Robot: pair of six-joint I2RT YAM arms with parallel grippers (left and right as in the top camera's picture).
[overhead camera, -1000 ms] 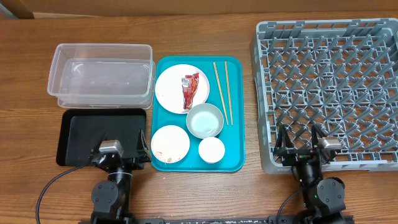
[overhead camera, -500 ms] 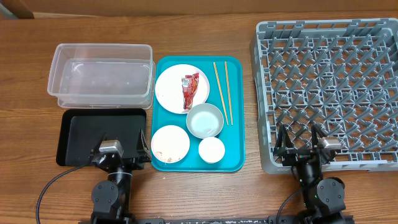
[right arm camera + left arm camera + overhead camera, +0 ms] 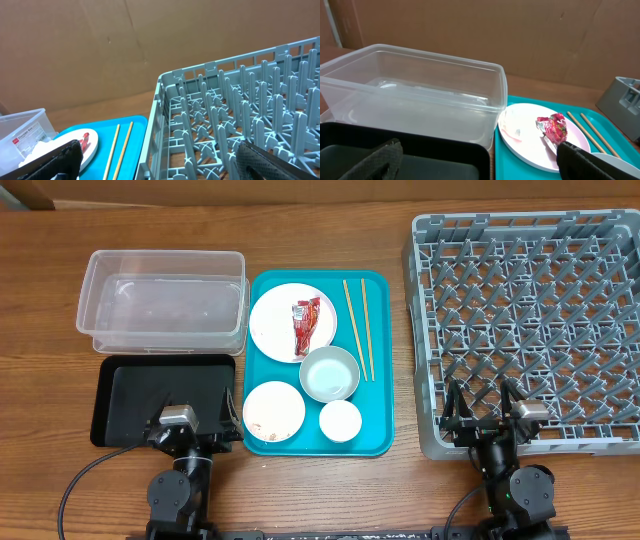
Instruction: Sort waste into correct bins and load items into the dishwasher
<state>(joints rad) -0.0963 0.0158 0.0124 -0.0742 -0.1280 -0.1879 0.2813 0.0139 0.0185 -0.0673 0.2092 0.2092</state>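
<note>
Scene: wooden table from above, a teal tray (image 3: 381, 412) in the middle, two robot arms at the near edge
Left claw: the left gripper (image 3: 198, 415) stands wide open and holds nothing; it sits over the near right corner of the black tray (image 3: 125, 392)
Right claw: the right gripper (image 3: 480, 412) is also spread wide and empty, over the near left corner of the grey dish rack (image 3: 530, 310)
Wrapper: a crinkled red wrapper (image 3: 305, 326) lies on the large plate (image 3: 270, 320), at the far left corner of the teal tray
Long axis: the wrapper runs from the tray's far edge toward its near edge, roughly in line with the left arm's reach
Direction: from the left gripper the wrapper lies ahead and to the right; from the right gripper it lies ahead and well to the left, past the chopsticks (image 3: 357, 328)
Nearer arm: the left, by my judgement, so it suits the first pick
Bins: the clear tub (image 3: 92, 300) sits at the far left of the table, touching the black tray's far edge; both are just beside the teal tray's left edge
Other dishes: bowl (image 3: 329, 373) at tray centre, small plate (image 3: 273, 411) at the near left corner, cup (image 3: 340, 420) beside it; nothing is in the rack yet
</note>
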